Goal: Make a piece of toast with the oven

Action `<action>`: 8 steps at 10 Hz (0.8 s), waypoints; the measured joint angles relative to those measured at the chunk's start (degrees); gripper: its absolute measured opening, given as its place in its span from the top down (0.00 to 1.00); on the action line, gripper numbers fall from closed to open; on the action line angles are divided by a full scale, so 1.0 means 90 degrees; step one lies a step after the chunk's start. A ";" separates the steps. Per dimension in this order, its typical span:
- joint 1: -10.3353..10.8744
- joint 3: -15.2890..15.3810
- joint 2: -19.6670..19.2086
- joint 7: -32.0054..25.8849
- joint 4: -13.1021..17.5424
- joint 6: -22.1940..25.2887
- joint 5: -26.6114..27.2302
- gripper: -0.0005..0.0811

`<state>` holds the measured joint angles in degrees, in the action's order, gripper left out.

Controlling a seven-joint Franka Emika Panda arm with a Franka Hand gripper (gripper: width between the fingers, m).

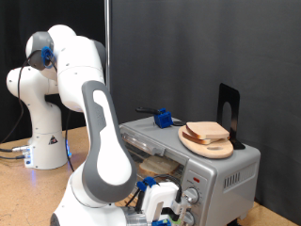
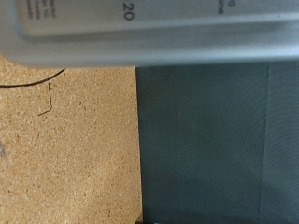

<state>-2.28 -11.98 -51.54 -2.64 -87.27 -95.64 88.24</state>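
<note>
silver-grey oven (image 1: 212, 169) with pale knobs; slice of toast (image 1: 209, 132), cream face and tan-brown crust, on a light-wood round board (image 1: 202, 144); white arm (image 1: 80, 85) with grey joints, blue trim at the gripper (image 1: 162, 209); speckled tan cork table (image 2: 65, 149); black curtain (image 1: 198, 47); a small blue object (image 1: 163, 119); black bracket (image 1: 229, 104)

White, rounded arm (image 1: 75, 85) links with grey joint bands; blue cable clip at one joint and a blue glow near the base. Blue-and-white gripper (image 1: 162, 202). Small warning sticker on the pedestal.
</note>
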 joint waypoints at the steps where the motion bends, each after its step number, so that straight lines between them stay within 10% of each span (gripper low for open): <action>1: 0.0004 0.0023 0.0000 0.0000 0.0000 -0.0013 0.0000 0.01; 5: 0.0008 0.0121 -0.0006 0.0017 0.0000 -0.0132 0.0000 0.01; 8: 0.0007 0.0129 -0.0009 0.0018 -0.0023 -0.0132 0.0000 0.29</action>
<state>-2.21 -10.82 -51.62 -2.47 -87.48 -96.83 88.23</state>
